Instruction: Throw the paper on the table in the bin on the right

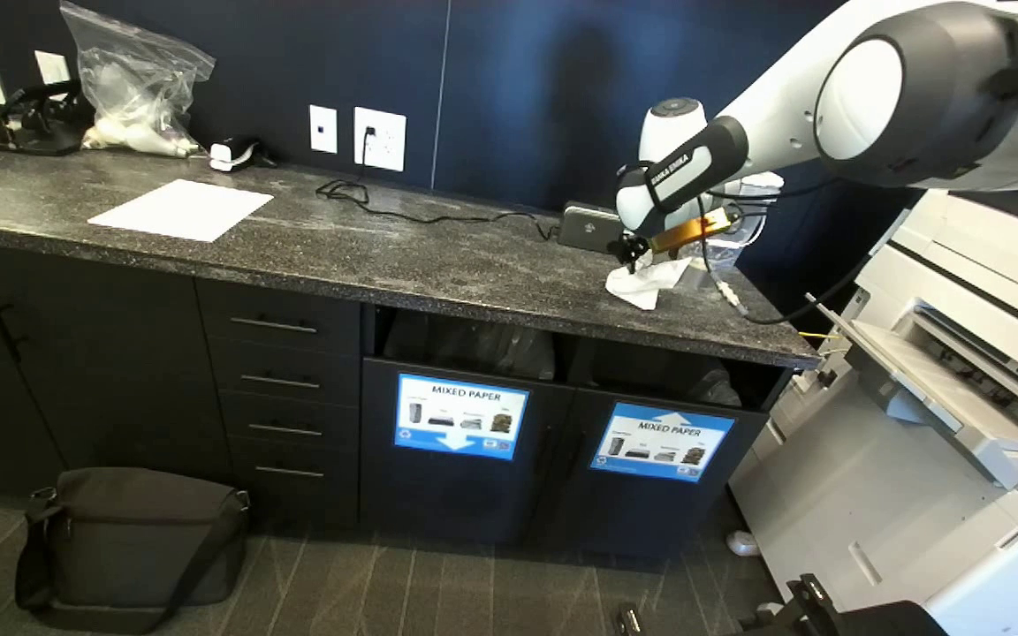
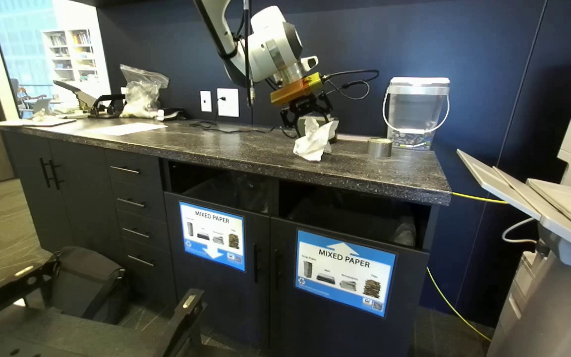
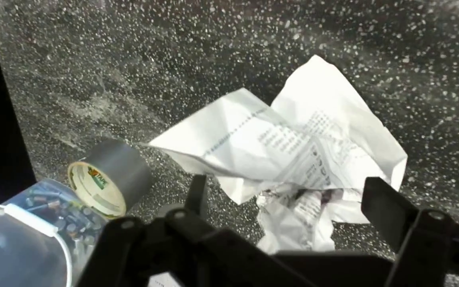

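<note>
Nearest me: the right-hand bin [image 2: 345,325], black front with a wide label [image 2: 345,271], mouth tucked beneath the overhang of the table [image 2: 236,144]. Possible trouble there: a loose flap could brush the stone edge on the way in and drag the load free, dropping it short. Likelier trouble comes sooner. If the gripper [image 3: 286,195] closes exactly where it is, I'd expect a pinch on the narrow rear tail alone; thin, springy stuff, apt to tear or slip out.

Next, up on the stone near the front edge: the paper [image 2: 314,141], crumpled, white, print showing. Sits lopsided to the jaws. Scrunched tail between the two fingers [image 3: 385,211], broad flaps fanned out ahead of them, toward the edge. Jaws spread wide, nothing gripped. Whether a fingertip touches paper, too close to call from here.

Beside and a little beyond, a grey tape roll [image 2: 379,148], near one finger but apart; a careless sideways move might bump it. Behind that, a clear bucket [image 2: 417,106] before the dark blue wall [image 2: 479,44]; seemingly no part of the job.
</note>
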### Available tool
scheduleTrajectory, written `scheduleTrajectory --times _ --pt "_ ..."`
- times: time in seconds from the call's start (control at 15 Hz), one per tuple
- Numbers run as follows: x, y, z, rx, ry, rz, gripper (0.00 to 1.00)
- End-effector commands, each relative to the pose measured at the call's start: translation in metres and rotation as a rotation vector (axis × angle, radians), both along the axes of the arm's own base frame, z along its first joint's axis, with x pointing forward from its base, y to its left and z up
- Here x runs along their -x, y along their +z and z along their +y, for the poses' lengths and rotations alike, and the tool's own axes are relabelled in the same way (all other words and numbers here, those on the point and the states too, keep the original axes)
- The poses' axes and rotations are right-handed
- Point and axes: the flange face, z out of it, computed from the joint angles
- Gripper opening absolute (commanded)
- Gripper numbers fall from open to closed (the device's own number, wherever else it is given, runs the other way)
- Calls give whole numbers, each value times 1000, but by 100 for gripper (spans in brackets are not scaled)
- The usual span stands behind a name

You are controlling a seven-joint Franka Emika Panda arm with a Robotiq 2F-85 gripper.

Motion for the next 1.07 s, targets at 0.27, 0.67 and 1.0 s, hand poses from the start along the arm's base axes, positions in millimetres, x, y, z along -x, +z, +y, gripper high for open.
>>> scheduleTrajectory --times 0.27,0.67,1.0 --pt "-20 -15 -22 -144 11 69 100" --pt "-27 -35 -18 -191 2 93 100" --pt "-30 -52 -14 -203 -7 118 100"
